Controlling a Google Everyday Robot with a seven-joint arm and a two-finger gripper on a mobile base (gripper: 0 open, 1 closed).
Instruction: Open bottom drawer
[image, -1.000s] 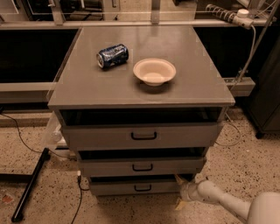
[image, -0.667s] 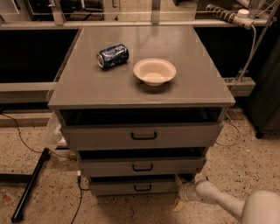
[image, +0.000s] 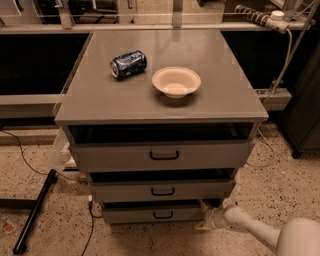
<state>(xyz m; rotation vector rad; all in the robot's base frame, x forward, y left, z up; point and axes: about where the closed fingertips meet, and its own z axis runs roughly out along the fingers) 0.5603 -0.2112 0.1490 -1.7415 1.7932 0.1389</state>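
The gripper (image: 201, 216), fingers apart, sits low beneath the tabletop's front-right corner beside the bottom drawer (image: 130, 214), seemingly mid-approach; next it must grip the drawer's right edge.

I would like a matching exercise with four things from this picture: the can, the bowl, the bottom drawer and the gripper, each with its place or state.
1. can
2. bowl
3. bottom drawer
4. gripper

a. near the floor, at the lower right of the cabinet
b. upright, about mid top
c. lying on its side
d. lowest of the three fronts

Pairs: 1-c, 2-b, 3-d, 4-a.
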